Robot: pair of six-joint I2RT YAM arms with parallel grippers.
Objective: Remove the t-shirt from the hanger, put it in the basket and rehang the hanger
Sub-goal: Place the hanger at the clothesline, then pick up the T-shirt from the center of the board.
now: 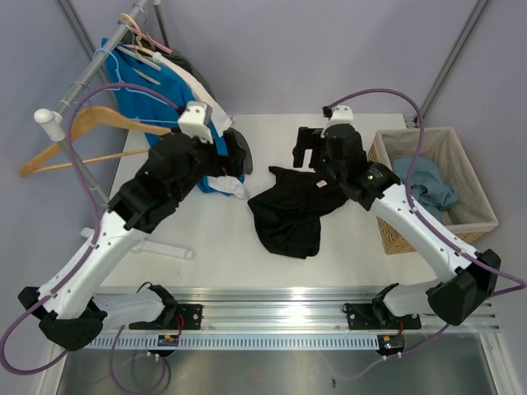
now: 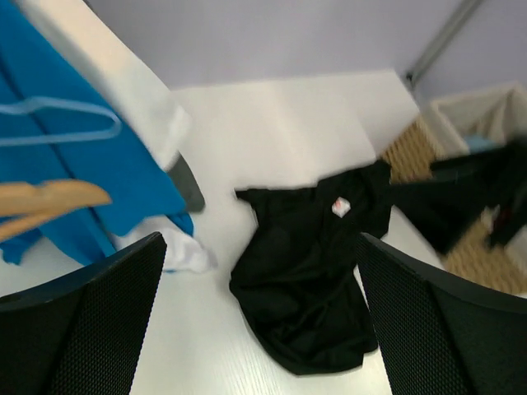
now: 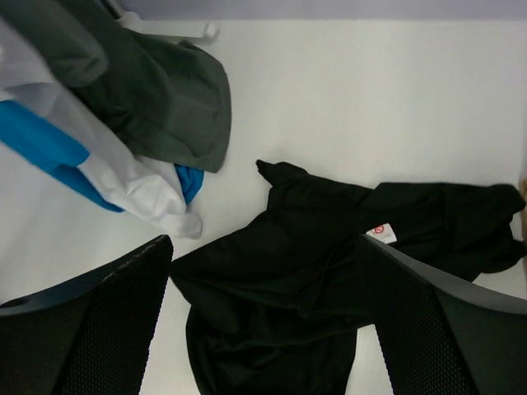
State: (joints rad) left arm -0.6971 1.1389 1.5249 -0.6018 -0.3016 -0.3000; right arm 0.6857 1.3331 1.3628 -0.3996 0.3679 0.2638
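A black t-shirt lies crumpled on the white table, off any hanger, its neck label showing. An empty wooden hanger hangs from the rack at the left. My left gripper is open above the table between the rack's clothes and the black t-shirt, holding nothing. My right gripper hovers open over the shirt's far edge, also with nothing in it; the black t-shirt lies below its fingers. The wooden hanger's tip shows beside a blue shirt in the left wrist view.
A rack pole at the far left carries a blue shirt, a white shirt and a grey shirt on hangers. A wicker basket at the right holds a blue cloth.
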